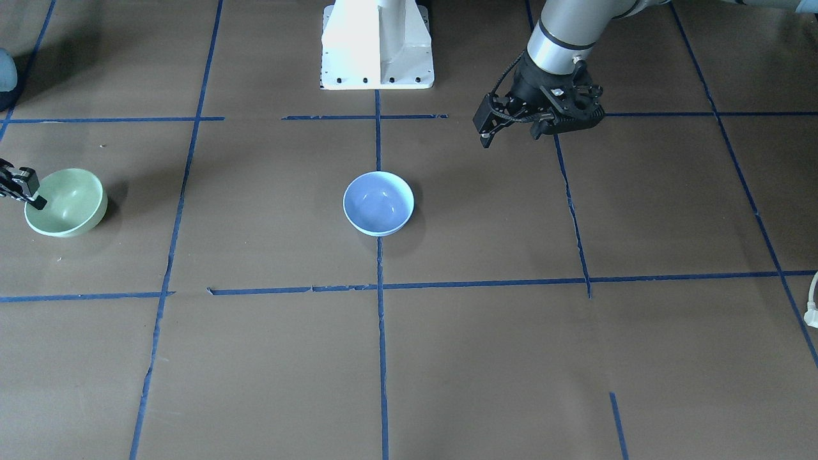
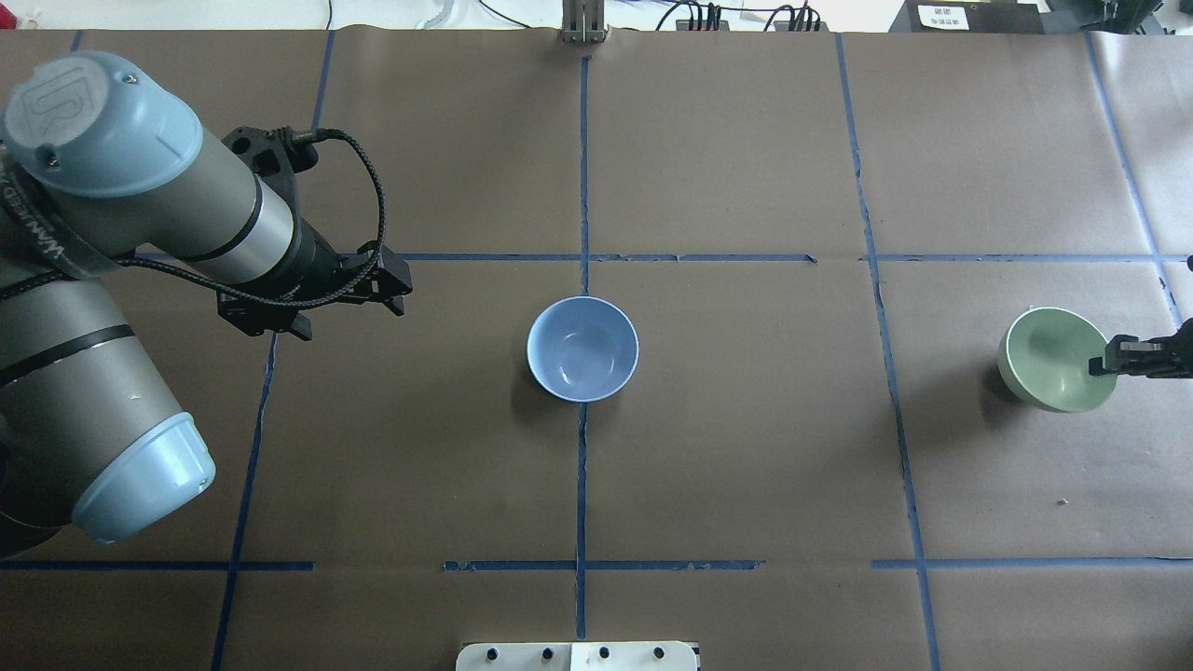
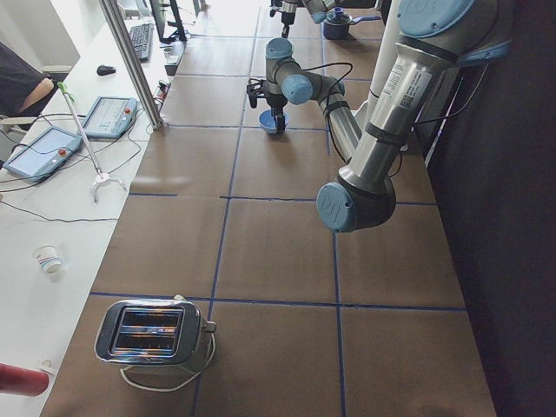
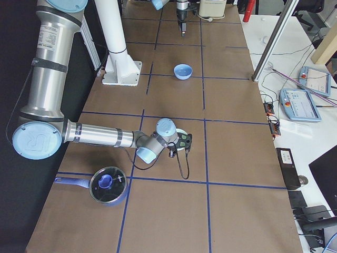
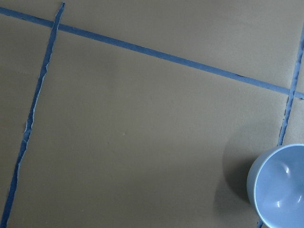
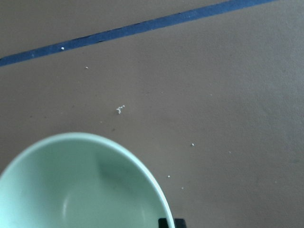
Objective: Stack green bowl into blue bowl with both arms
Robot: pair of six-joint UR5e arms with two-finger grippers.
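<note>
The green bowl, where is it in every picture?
Front-facing: the green bowl is at the far left.
Overhead: far right.
Exterior left: I cannot make it out.
Exterior right: near the middle, mostly hidden by the right gripper.
Left wrist: not in it.
Right wrist: bottom left.
Shared landmark: the right gripper at the bowl's rim.

**Two bowls, well apart**

On your brown paper-covered table [image 2: 746, 466], the small round periwinkle-blue bowl [image 2: 582, 349] sits at centre, before the white pedestal base [image 2: 578, 657]. The small round mint-green bowl [image 2: 1058, 359] lies far to the robot's right, the black right gripper [image 2: 1114, 359] at its outer rim. The black left gripper [image 2: 349, 303] hangs well to the robot's left of the blue bowl.
</note>
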